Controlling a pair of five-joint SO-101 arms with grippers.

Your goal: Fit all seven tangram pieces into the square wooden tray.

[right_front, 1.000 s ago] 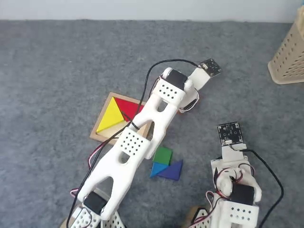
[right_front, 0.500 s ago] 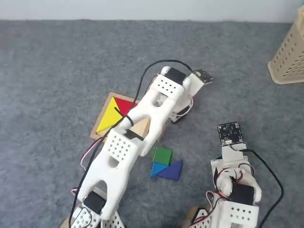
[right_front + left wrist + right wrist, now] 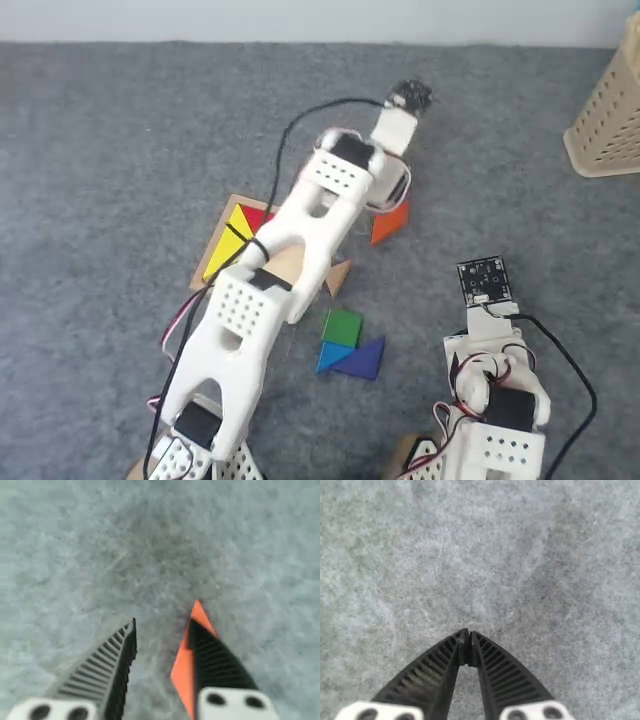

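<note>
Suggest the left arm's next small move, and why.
Probably nudge the left gripper sideways toward the orange parallelogram to centre it, then close. Its fingers are open, but the parallelogram lies on the carpet partly under one finger rather than in the gap between them. It sits outside the tray.
</note>
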